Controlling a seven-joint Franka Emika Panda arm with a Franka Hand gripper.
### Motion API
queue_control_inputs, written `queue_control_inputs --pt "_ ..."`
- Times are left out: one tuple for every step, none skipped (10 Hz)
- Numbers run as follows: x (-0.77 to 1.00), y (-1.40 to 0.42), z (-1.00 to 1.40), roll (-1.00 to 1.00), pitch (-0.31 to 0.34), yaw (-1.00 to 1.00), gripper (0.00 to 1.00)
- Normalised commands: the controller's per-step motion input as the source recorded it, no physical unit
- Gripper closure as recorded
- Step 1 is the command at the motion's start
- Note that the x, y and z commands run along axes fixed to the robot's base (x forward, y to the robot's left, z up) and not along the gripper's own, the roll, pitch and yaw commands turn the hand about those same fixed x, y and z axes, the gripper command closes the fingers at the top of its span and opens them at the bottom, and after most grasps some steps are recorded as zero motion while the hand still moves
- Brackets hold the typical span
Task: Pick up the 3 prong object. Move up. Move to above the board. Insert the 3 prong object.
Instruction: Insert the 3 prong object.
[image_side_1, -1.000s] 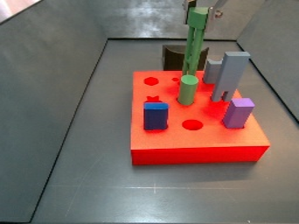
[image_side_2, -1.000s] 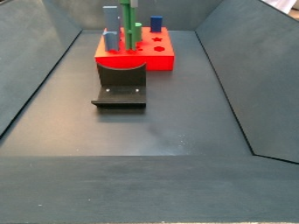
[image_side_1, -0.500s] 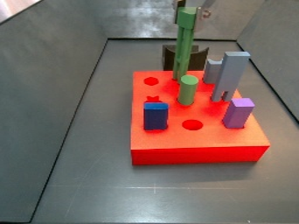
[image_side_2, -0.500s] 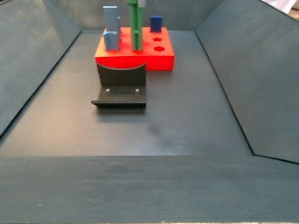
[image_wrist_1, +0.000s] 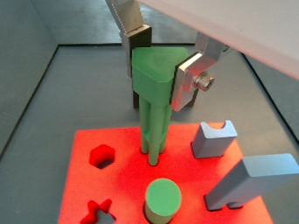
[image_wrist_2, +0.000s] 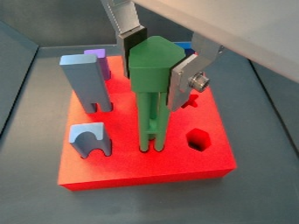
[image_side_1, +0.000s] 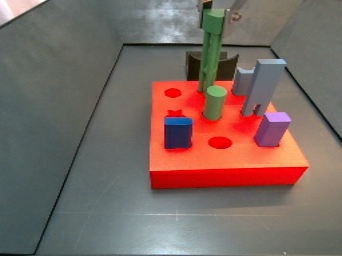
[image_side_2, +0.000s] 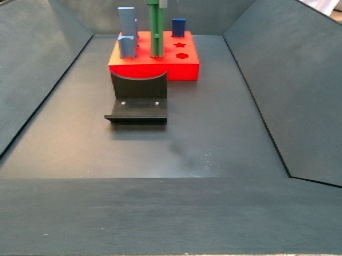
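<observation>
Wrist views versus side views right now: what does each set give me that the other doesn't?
Only the wrist views give a close look at the gripper, jaws closed on the top of the 3 prong object, and its prongs meeting the board. Only a side view shows the fixture standing on the floor beside the board. Both sets show the object upright over the board.

You see the tall, slender green plastic 3 prong object standing upright, its wider top clamped between the 2 flat silver fingers of the tool. In both wrist views its lower end meets the top of the large flat red square board, prongs at the holes. In a side view the post rises near the board's rear edge.
</observation>
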Motion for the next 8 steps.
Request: queue_control_inputs --pt "0.17 0.0 -0.13 0.0 0.0 0.08 1.0" --pt "0.17 0.0 -0.24 0.0 0.019 0.1 1.0" --pt "0.08 0.0 -0.37 0.0 0.0 0.12 1.0" --pt "0.05 0.0 -0.44 0.02 0.0 0.11 1.0" --pt "0.18 0.02 -0.51 0.01 0.029 0.0 1.0" --pt "0.15 0.11 -0.43 0.0 0.0 0.0 1.0" --pt "0.03 0.14 -0.38 -0.01 0.0 0.0 1.0" --pt "0.05 0.14 -0.41 0.0 0.0 0.0 1.0"
